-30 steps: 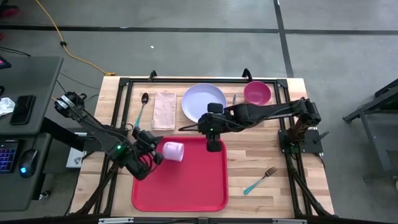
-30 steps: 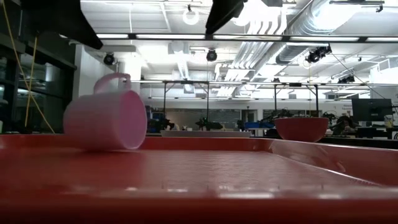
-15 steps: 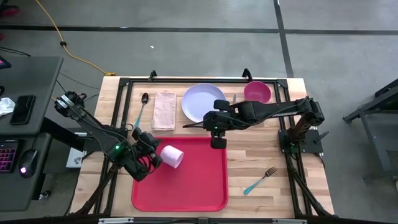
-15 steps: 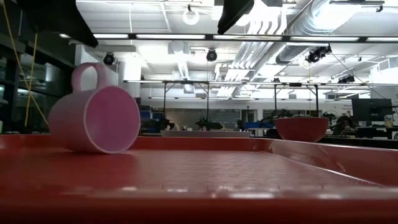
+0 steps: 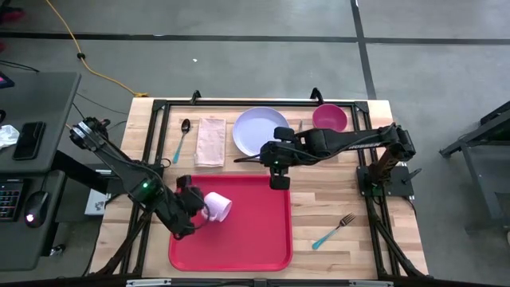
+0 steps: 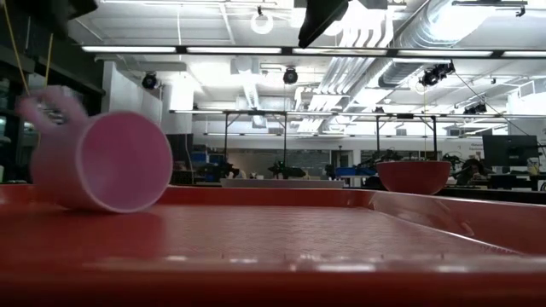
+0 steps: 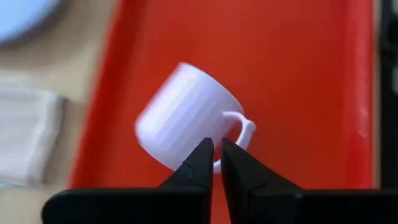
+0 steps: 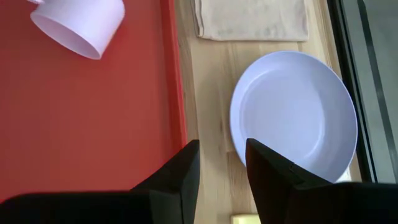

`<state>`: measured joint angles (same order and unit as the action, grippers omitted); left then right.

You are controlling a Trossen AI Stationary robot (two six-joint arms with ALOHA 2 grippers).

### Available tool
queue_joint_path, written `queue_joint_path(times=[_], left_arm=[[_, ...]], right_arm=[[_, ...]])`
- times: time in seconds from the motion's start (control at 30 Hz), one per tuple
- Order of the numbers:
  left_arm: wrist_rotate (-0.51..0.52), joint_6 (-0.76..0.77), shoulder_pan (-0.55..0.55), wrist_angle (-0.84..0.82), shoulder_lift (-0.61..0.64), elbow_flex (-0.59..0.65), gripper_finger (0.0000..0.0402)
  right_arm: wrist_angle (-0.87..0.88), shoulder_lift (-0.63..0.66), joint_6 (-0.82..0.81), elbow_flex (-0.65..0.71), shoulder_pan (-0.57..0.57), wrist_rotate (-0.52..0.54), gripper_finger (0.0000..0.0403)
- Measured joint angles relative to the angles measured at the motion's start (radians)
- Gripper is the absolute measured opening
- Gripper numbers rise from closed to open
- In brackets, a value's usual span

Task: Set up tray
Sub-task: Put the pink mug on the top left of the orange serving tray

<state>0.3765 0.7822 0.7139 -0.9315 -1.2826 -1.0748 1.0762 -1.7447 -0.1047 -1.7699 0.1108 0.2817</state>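
A pale pink cup (image 5: 217, 207) lies on its side on the red tray (image 5: 243, 243), near the tray's far left corner, its mouth (image 6: 115, 162) facing the near edge. My left gripper (image 7: 216, 152) stands at the cup's handle (image 7: 244, 129), its fingers a narrow gap apart. My right gripper (image 8: 221, 163) hangs open over the tray's far right edge (image 8: 175, 74), with nothing between its fingers, beside the white plate (image 8: 292, 115). My left gripper comes slanting down from the table's left side at the cup's handle. The handle's lower end (image 7: 217, 166) runs behind the fingertips, and I cannot tell whether they touch it. The cup lies with its side on the tray.
On the wooden table beyond the tray lie a spoon (image 5: 182, 139), a folded napkin (image 5: 211, 141), the plate (image 5: 260, 131) and a dark pink bowl (image 5: 329, 118). A fork (image 5: 333, 231) lies to the right of the tray.
My left gripper has rolled at the wrist and gone toward the table's near edge. The cup, on its side on the tray, has turned with it: its handle has swung from the top over to the left, and its mouth has come round toward the near edge.
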Motion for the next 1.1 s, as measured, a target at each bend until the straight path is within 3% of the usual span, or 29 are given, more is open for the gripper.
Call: queue_joint_path(times=[0.2, 0.6, 0.9, 1.1], left_arm=[[-0.155, -0.001, 0.000, 0.011, -0.044, 0.000, 0.0062], [-0.175, 0.011, 0.000, 0.047, -0.046, 0.000, 0.0062], [-0.179, 0.034, 0.000, 0.038, -0.046, 0.000, 0.0062], [-0.179, 0.038, 0.000, 0.054, -0.046, 0.000, 0.0062]], right_arm=[[-0.001, 0.000, -0.002, 0.000, 0.000, 0.000, 0.0108], [-0.003, 0.000, -0.021, 0.000, 0.001, -0.004, 0.0108], [-0.027, 0.000, -0.026, 0.000, 0.005, -0.089, 0.0108], [-0.050, 0.000, -0.001, 0.000, 0.028, -0.055, 0.0108]])
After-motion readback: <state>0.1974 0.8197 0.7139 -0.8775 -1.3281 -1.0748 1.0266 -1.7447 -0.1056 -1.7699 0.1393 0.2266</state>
